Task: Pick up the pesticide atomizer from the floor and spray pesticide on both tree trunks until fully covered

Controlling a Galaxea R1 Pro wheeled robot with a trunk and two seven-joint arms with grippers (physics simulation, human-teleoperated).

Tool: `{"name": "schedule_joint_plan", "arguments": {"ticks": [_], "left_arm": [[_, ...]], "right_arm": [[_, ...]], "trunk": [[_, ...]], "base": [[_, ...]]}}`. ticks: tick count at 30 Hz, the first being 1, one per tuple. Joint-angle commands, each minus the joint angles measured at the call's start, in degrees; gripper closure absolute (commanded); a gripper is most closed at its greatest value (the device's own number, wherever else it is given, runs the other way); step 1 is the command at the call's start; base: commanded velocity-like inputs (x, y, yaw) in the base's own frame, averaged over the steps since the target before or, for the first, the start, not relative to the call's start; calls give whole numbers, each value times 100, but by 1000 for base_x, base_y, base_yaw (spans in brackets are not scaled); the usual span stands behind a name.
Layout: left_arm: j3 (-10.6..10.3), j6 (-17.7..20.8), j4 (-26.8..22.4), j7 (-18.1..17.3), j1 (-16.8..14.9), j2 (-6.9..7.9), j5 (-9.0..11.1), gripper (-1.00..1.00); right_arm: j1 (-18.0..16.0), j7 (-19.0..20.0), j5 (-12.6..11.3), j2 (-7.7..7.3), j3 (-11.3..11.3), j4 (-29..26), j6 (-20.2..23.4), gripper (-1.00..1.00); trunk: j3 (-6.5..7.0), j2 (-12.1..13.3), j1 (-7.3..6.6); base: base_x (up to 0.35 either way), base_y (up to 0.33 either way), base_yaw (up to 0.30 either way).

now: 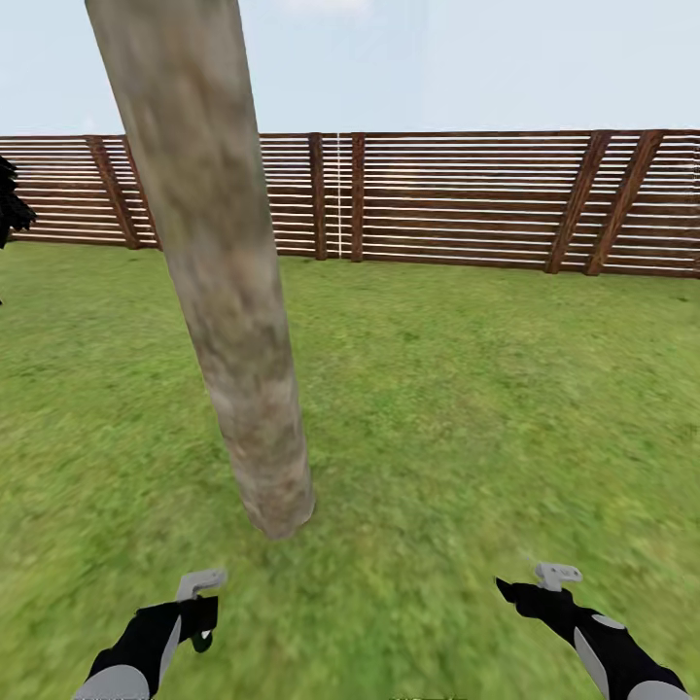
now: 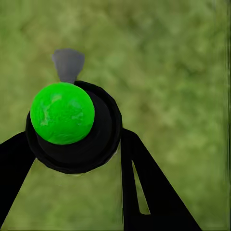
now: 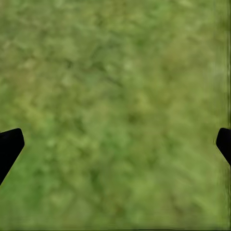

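Note:
One thick, leaning, mottled grey-brown tree trunk (image 1: 233, 321) rises from the garden lawn (image 1: 457, 408) just ahead of me and a little left of centre. The pesticide atomizer (image 1: 199, 585) is in my left gripper (image 1: 199, 622), which is shut on its dark body. The gripper's own light grey piece stands above the fingers, short of the trunk's base. In the left wrist view the atomizer (image 2: 72, 120) shows its round black top with the green knob, clamped between the black fingers (image 2: 144, 183). My right gripper (image 1: 515, 591) hovers open over grass, its fingertips (image 3: 12, 144) wide apart. I see no pesticide on the trunk.
A brown fence (image 1: 467, 199) of horizontal slats closes the far side of the lawn. A scrap of dark foliage (image 1: 10, 209) pokes in at the left edge. Open grass stretches to the right of the trunk and in front of both grippers.

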Motion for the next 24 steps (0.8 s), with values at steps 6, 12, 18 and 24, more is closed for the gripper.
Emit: {"name": "schedule_joint_plan", "arguments": {"ticks": [6, 12, 18, 24], "left_arm": [[2, -489, -60, -689, -23, 47, -20, 100], [-395, 408, -440, -1499, -591, 307, -41, 100], [-1521, 1173, -1612, -2170, -589, 382, -148, 100], [-1631, 1465, -1723, -2166, -577, 368, -151, 100]], "right_arm": [[0, -7, 0, -3, -4, 0, 0, -100], [0, -18, 9, -15, -5, 7, 0, -100], [0, -19, 2, -18, -11, 116, 0, -100], [0, -19, 1, -10, -4, 258, 0, -100]], "trunk": [[0, 0, 0], [0, 0, 0], [0, 0, 0], [0, 0, 0]], "base": [[0, 0, -158], [0, 0, -3], [-29, 0, 0], [-295, 0, 0]]}}
